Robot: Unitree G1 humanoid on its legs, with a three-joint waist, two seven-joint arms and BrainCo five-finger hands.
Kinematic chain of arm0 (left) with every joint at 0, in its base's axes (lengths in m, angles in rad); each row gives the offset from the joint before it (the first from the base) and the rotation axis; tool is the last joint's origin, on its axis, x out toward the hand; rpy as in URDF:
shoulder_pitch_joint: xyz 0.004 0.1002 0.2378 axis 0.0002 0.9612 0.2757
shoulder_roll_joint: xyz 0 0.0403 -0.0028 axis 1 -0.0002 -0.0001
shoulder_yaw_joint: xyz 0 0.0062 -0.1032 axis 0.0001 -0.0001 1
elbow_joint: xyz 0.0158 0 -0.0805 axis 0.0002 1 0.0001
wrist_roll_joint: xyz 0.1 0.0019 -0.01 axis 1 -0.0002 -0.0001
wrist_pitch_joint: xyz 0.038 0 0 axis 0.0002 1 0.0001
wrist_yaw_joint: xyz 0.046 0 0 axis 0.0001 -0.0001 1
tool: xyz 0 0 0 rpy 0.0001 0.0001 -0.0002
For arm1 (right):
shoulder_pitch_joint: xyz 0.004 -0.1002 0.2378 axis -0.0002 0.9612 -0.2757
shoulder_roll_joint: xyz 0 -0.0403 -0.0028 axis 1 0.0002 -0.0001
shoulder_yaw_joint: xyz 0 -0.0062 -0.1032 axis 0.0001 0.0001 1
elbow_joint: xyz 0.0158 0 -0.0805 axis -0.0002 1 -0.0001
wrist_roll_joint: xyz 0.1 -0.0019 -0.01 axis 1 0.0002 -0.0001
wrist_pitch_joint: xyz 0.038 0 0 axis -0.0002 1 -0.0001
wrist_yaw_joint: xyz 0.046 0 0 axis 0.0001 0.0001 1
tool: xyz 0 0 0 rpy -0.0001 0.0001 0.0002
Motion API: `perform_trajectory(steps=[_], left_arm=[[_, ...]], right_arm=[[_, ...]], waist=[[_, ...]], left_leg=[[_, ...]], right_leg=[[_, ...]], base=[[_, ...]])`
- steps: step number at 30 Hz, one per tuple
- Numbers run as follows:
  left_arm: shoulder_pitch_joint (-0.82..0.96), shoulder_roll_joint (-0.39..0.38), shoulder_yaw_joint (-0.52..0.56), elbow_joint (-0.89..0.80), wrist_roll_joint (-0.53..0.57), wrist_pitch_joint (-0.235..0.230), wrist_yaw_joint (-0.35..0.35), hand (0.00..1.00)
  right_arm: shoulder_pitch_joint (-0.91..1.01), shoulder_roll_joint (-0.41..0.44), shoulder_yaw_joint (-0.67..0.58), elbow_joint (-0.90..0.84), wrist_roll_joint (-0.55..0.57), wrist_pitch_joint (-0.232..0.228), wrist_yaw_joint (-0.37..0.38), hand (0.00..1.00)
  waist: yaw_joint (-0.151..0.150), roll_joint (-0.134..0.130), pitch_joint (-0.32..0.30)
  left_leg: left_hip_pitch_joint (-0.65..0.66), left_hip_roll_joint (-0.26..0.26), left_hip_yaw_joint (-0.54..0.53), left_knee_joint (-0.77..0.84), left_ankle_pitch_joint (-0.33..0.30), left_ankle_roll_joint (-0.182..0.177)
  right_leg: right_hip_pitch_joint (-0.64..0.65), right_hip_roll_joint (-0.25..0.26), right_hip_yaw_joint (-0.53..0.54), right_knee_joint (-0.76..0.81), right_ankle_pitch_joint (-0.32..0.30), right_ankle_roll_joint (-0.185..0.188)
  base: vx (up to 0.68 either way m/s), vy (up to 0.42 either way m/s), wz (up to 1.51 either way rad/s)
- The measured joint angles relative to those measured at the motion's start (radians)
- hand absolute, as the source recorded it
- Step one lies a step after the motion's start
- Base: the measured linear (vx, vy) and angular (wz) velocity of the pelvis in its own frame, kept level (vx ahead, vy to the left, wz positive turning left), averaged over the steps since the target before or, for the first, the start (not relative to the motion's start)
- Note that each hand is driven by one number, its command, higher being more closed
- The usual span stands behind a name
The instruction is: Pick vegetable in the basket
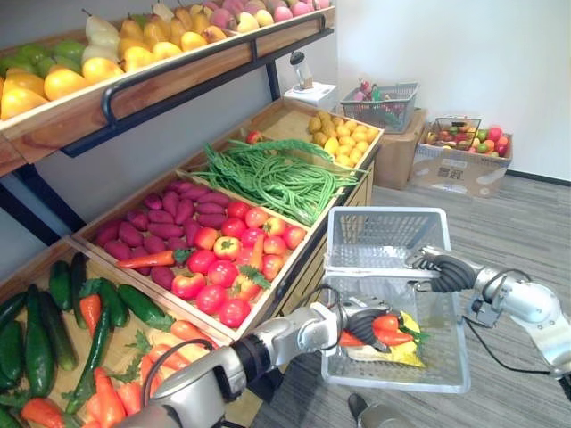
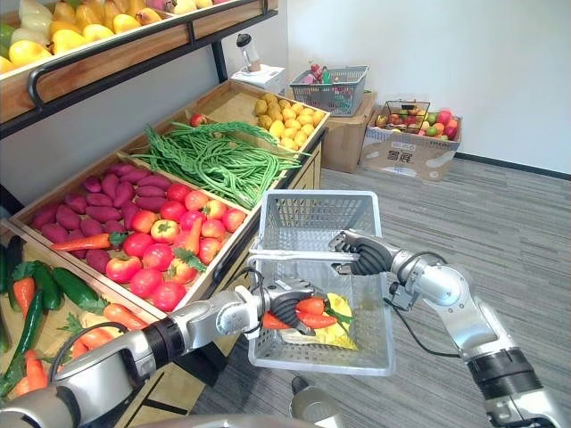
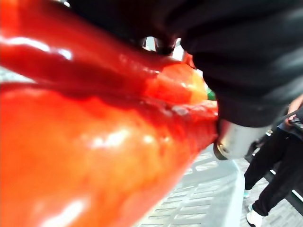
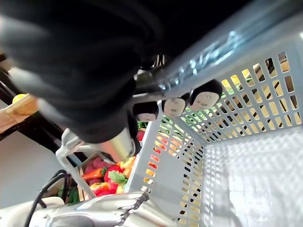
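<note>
Inside the basket: left hand (image 1: pixel 359 326) reaches in over the near-left rim, under the handle (image 1: pixel 370 271), with the carrots (image 1: pixel 386 326).
Two carrots: red shading to orange, green tops pointing away from the palm; they lie low in the basket (image 1: pixel 384 221), just above a yellow item (image 1: pixel 407 351) on the floor of it. I cannot tell whether they touch it.
Left fingers: curled round the carrots, gripping them along their length; in the left wrist view their glossy skin (image 3: pixel 94 156) presses right up against the hand.
Right hand (image 1: pixel 443 273): out to the right, holding the basket up beside the stall (image 1: pixel 294 234) by its handle.
Right fingers (image 4: pixel 206 97): hooked over the handle bar, dark tips wrapped to the underside.
Stall: tomatoes, carrots, beans and cucumbers lie in their crates, apart from both hands.
Step in hand: the drop-off, as I judge it. The pick looks done, the carrots are within the basket walls, and only the release is not yet made.
Next move calls for: a small lowering until the carrots rest on the basket floor or the yellow item, then fingers spread wide. The left hand must then come out up and back without snagging the handle, while the right hand holds the basket level so nothing rolls.
</note>
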Motion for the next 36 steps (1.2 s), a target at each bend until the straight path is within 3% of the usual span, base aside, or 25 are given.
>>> perform_trajectory(steps=[1, 2, 7, 10, 20, 24, 30, 36], left_arm=[[0.001, -0.008, 0.005, 0.008, 0.007, 0.004, 0.002, 1.0], [0.002, -0.02, 0.014, 0.022, 0.026, 0.009, 0.004, 0.0], [0.003, -0.056, 0.087, 0.11, 0.076, 0.076, 0.041, 0.0], [0.003, -0.059, 0.108, 0.118, 0.101, 0.1, 0.04, 0.0], [0.002, -0.07, 0.102, 0.105, 0.107, 0.124, 0.022, 0.0], [-0.001, -0.034, 0.055, -0.025, 0.096, 0.128, 0.019, 0.0], [-0.001, 0.046, -0.046, -0.274, 0.055, 0.085, 0.001, 0.0], [0.002, 0.148, -0.11, -0.526, -0.02, 0.01, -0.036, 0.0]], right_arm=[[0.0, 0.0, 0.0, 0.0, 0.0, 0.0, 0.002, 1.0], [0.0, 0.002, 0.0, 0.003, -0.001, 0.0, 0.005, 1.0], [-0.047, 0.03, 0.002, 0.039, -0.005, 0.0, 0.02, 1.0], [-0.051, 0.03, 0.002, 0.043, -0.004, 0.001, 0.023, 1.0], [-0.064, 0.05, 0.004, 0.078, -0.006, 0.044, 0.057, 1.0], [-0.064, 0.063, 0.004, 0.103, -0.042, 0.085, 0.059, 1.0], [-0.035, 0.117, -0.005, 0.195, -0.125, 0.166, 0.013, 1.0], [0.006, 0.157, -0.067, 0.32, -0.163, 0.276, -0.073, 1.0]], waist=[[0.0, 0.0, 0.0], [-0.001, -0.001, 0.0], [-0.025, -0.01, 0.007], [-0.024, -0.021, 0.014], [-0.025, -0.026, 0.035], [-0.021, -0.026, 0.035], [-0.012, -0.026, 0.035], [0.026, -0.022, 0.033]], left_leg=[[0.0, -0.001, 0.0, -0.001, 0.0, 0.0], [0.001, -0.002, 0.001, -0.003, 0.0, 0.0], [0.006, -0.015, 0.004, -0.017, 0.002, 0.0], [0.005, -0.017, 0.003, -0.017, 0.002, 0.0], [-0.003, -0.017, -0.002, -0.016, 0.002, 0.0], [-0.019, -0.014, -0.022, -0.012, 0.002, 0.0], [-0.032, -0.012, -0.058, -0.007, 0.002, 0.001], [-0.064, -0.015, -0.134, -0.003, 0.008, 0.011]], right_leg=[[0.0, 0.0, 0.001, 0.0, 0.0, 0.0], [0.0, 0.0, 0.002, 0.0, 0.0, 0.0], [-0.003, -0.003, 0.014, 0.0, 0.001, 0.002], [-0.003, -0.004, 0.016, 0.0, 0.002, 0.004], [-0.008, -0.008, 0.009, -0.001, 0.002, 0.004], [-0.012, -0.016, -0.009, 0.0, 0.002, 0.004], [-0.001, -0.033, -0.043, -0.001, 0.0, 0.006], [0.013, -0.064, -0.109, -0.005, -0.003, 0.007]], base=[[0.0, 0.0, 0.0], [0.01, 0.013, -0.04], [0.01, 0.015, -0.05], [0.0, 0.004, -0.02], [0.0, -0.001, 0.01], [0.01, -0.008, 0.14], [0.0, 0.004, 0.19], [-0.02, 0.007, 0.34]])
